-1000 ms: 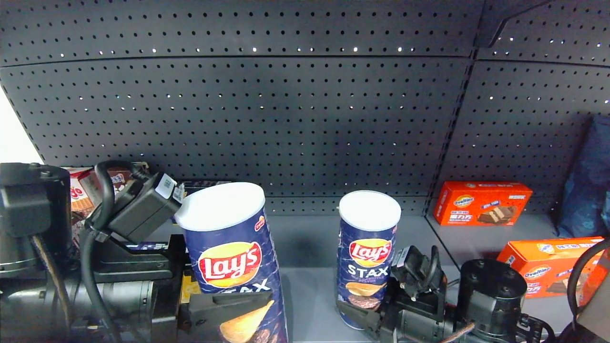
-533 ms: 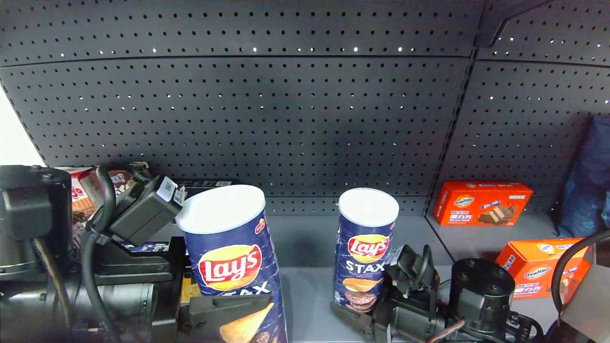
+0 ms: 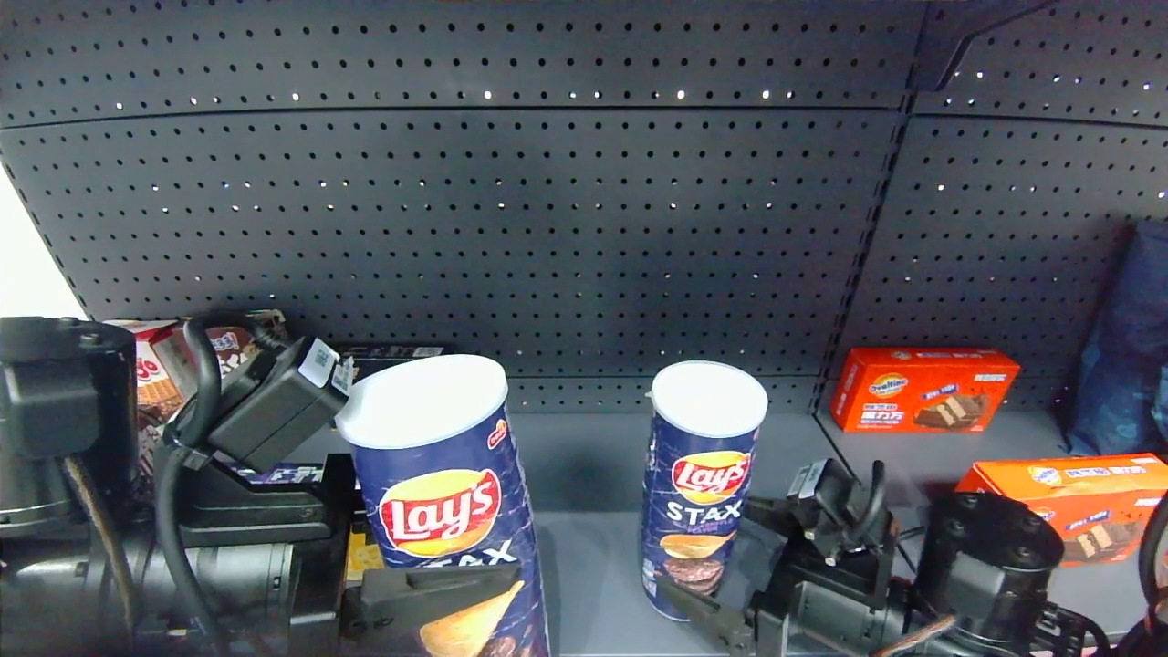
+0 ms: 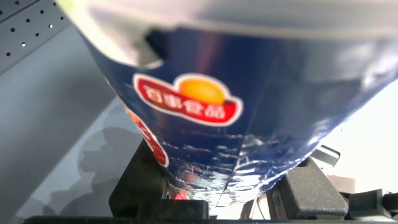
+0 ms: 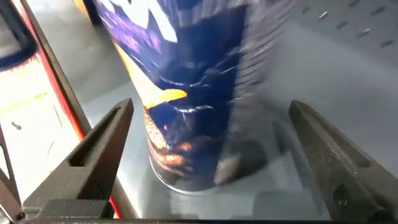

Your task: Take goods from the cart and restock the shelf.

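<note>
Dark blue paperboard, white plastic lid: both goods were chip cans. At far left, small snack boxes sat at the back of the grey shelf.

Next came the left gripper. Its fingers were clamped across the lower body of the first chip can, which leaned slightly at the shelf's front left. The base was hidden, so we could not tell whether it touched the shelf.

The second chip can stood upright on the shelf at mid-width. The right gripper had its fingers spread wide to either side of this can, apart from it and holding nothing.

Two orange boxes lay at right, well apart from both cans.

Handling, as we judged it:
- The cans looked light, and the tube fairly stiff but likely to dent under hard squeeze.
- The glossy wrap could be slippery, and the contents were brittle.
- Being tall and narrow, a can would tip easily.
- The best hold seemed across the body, low to middle, never on the lid.
</note>
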Tool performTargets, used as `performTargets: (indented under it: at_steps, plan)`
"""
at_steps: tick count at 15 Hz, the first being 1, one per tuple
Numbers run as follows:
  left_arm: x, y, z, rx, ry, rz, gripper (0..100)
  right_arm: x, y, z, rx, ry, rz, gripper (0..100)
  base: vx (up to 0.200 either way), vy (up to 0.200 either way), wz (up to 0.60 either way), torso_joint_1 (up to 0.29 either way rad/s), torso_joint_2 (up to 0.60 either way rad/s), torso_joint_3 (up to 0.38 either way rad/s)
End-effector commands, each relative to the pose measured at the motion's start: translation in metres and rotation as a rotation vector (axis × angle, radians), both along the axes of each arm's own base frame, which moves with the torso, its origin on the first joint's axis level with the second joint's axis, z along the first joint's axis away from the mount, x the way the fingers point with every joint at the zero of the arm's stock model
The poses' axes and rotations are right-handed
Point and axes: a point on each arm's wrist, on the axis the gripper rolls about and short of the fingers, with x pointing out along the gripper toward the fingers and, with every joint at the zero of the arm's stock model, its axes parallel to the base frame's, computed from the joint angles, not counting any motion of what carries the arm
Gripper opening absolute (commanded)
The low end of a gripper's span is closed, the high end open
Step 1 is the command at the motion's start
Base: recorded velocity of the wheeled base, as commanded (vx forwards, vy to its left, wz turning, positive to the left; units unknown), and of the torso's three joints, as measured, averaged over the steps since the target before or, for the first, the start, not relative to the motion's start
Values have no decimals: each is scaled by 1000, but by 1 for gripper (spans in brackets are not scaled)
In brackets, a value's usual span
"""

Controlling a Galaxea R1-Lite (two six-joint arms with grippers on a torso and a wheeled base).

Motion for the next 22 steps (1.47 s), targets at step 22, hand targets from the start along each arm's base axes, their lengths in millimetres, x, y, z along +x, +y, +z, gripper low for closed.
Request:
performTargets:
  at_steps: [22]
  plan:
    - [5,4,4,6,-19,65,0,-104,-158,85,101,-457,-678,100,0,0,0,0,0,0]
